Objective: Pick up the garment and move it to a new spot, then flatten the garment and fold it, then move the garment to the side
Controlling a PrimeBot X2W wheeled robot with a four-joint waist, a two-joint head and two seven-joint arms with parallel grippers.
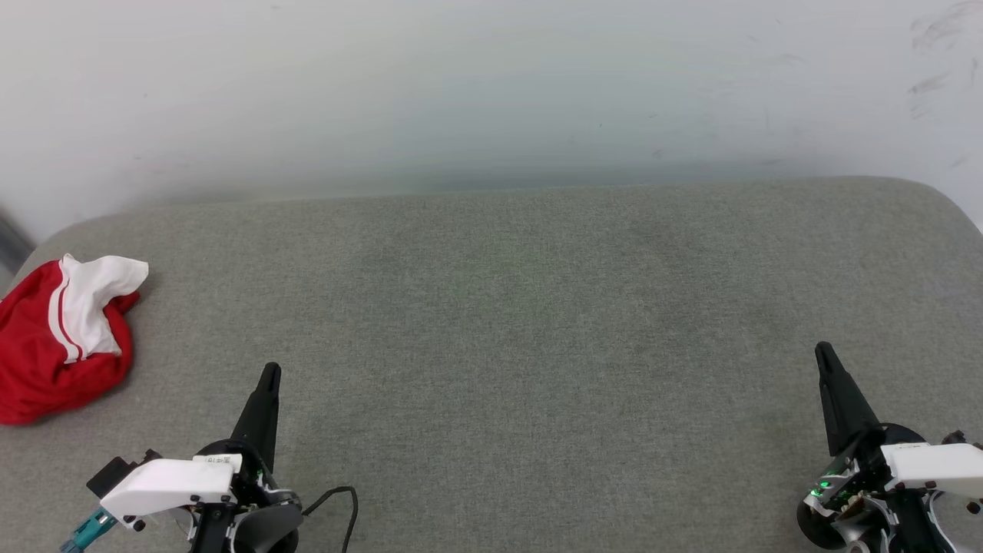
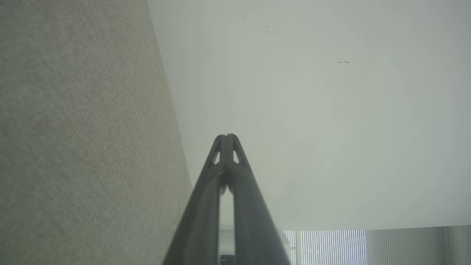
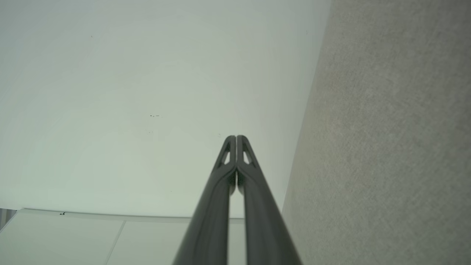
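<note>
A broad grey cushion [image 1: 537,346] meets a white wall [image 1: 461,92], and the garment [image 1: 46,346] lies crumpled at the cushion's far left edge, striped white sleeve on top. The left gripper [image 1: 269,372] and right gripper [image 1: 823,353] hover at the front corners, clear of it, fingers pressed together on nothing. The left wrist view adds pale vertical slats [image 2: 331,246], and the left wrist's tag [image 1: 217,459] is too small to read.

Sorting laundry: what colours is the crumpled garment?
Crumpled fabric garment: red, white sleeve with red stripes; head view.
</note>
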